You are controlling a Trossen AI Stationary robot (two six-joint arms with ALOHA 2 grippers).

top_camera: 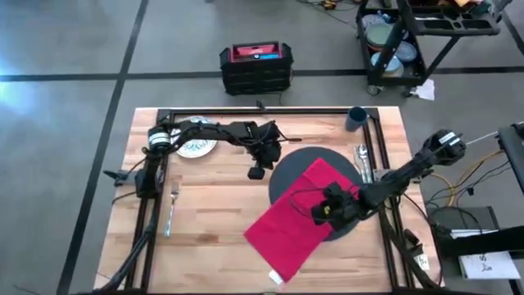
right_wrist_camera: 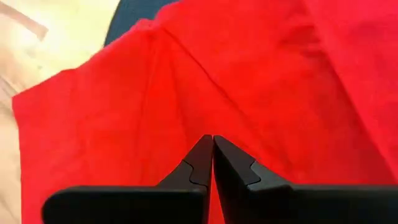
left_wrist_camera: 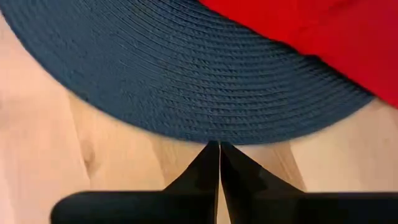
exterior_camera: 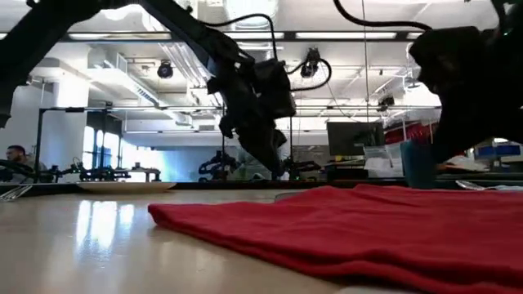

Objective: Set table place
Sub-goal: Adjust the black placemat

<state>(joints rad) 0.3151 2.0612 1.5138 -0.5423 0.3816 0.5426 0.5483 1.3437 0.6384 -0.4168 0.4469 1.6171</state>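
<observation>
Red cloth napkin (exterior_camera: 351,224) spread over round dark grey mat (top_camera: 288,166) on light plank table (top_camera: 213,213); both grippers (left_wrist_camera: 219,148) (right_wrist_camera: 212,142) closed, empty; workshop behind.

Two dark, jointed arms trailing black cables, each gripper's fingers tapering black.

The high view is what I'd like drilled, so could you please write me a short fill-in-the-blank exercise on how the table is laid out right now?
1. The red napkin lies partly over the round grey ____.
2. The right gripper is above the ____.
3. The plate sits near the base of the ____ arm.
4. The fork lies on the bare wood near the table's ____ edge.

Missing words: mat; napkin; left; left
</observation>
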